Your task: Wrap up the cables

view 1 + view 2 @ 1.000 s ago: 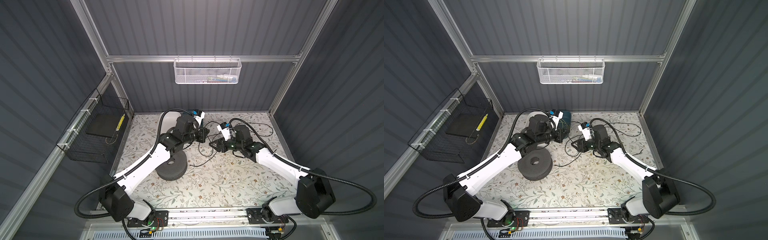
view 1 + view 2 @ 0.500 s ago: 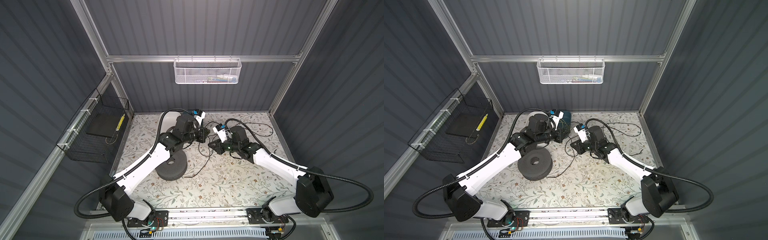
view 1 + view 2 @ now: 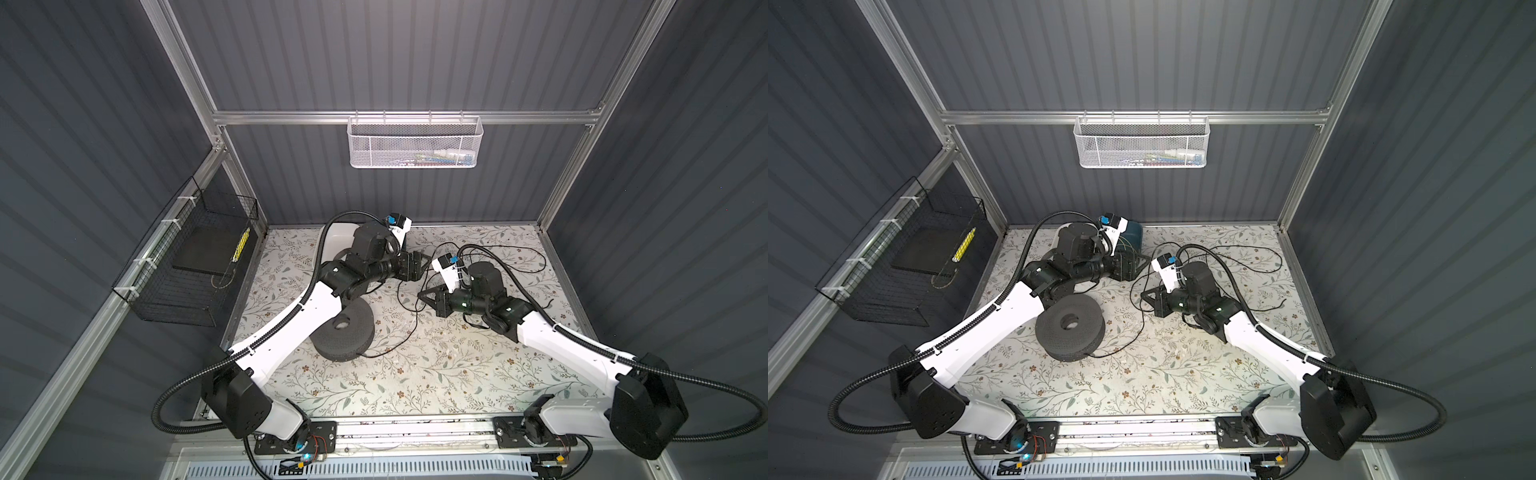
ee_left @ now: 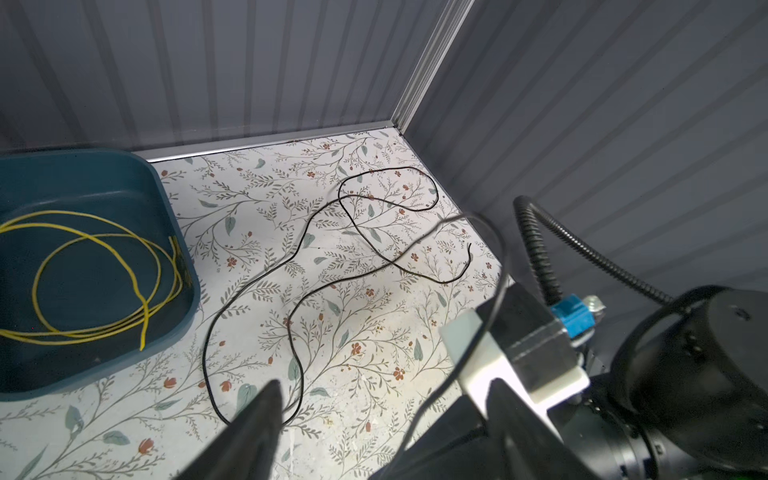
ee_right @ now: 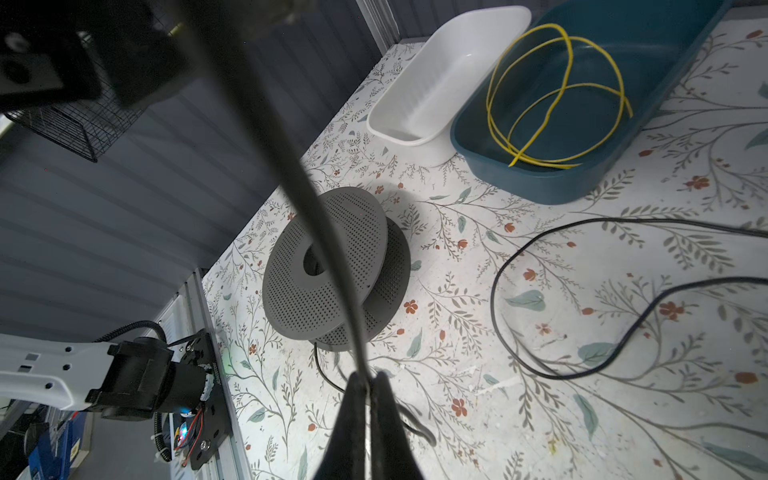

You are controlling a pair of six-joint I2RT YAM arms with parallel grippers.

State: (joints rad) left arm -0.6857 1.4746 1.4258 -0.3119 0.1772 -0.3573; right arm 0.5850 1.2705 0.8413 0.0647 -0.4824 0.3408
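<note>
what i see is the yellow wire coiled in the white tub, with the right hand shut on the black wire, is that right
Not quite: the yellow wire lies coiled in the teal tub, not the white tub beside it, as the right wrist view shows. The right hand is indeed shut on the black wire.
</note>
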